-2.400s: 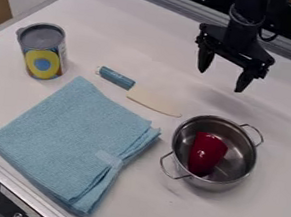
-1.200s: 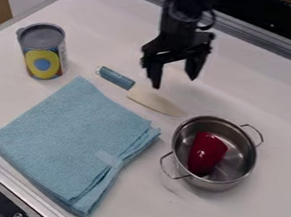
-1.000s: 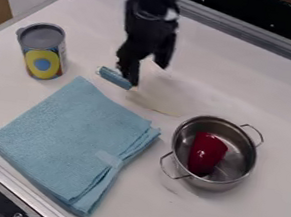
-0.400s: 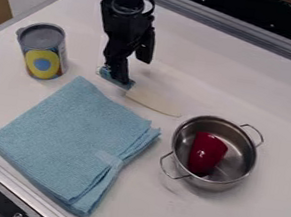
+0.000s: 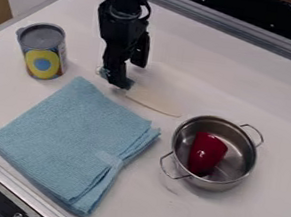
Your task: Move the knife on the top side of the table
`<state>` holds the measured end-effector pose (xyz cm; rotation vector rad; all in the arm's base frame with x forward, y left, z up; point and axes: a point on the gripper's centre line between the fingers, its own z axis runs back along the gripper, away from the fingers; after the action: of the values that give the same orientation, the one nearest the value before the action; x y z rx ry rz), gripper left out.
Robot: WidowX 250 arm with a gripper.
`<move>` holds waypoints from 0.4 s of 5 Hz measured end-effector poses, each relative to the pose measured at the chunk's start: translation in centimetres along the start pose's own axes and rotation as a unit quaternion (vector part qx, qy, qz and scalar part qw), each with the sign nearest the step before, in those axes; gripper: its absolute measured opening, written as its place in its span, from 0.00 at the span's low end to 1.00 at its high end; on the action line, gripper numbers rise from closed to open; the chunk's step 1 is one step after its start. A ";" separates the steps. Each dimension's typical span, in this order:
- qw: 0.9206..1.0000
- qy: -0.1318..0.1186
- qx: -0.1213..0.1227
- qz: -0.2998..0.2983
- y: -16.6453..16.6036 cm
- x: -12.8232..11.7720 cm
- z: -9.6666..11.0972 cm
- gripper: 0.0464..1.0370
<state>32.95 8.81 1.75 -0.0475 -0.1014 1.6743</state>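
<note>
The black gripper [image 5: 129, 74] hangs low at the upper left of the table, over the blue handle of the knife. Its fingers stand apart, one in front of the handle and the other behind and to the right of it. The knife [image 5: 152, 101] lies flat on the white table [image 5: 246, 83], its cream blade pointing right toward the pot. Most of the handle is hidden by the front finger.
A blue folded cloth [image 5: 70, 141] lies just below the knife. The can [image 5: 42, 51] stands to the left. Right of the blade tip is a metal pot [image 5: 238, 163] holding a red object [image 5: 206, 151]. A metal rail [image 5: 239, 31] borders the far edge.
From the upper right, my gripper has moved left and down to the knife's handle, turning on the way. The knife, cloth, can and pot have stayed in place.
</note>
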 end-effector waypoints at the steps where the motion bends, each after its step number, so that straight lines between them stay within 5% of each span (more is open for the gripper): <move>1: 1.000 -0.002 0.000 0.019 -0.5 0.3 -0.3 0.96; 2: 1.000 -0.004 0.003 0.024 -0.5 0.3 -0.9 0.91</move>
<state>33.48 9.20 0.92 -0.0390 -0.1025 1.7227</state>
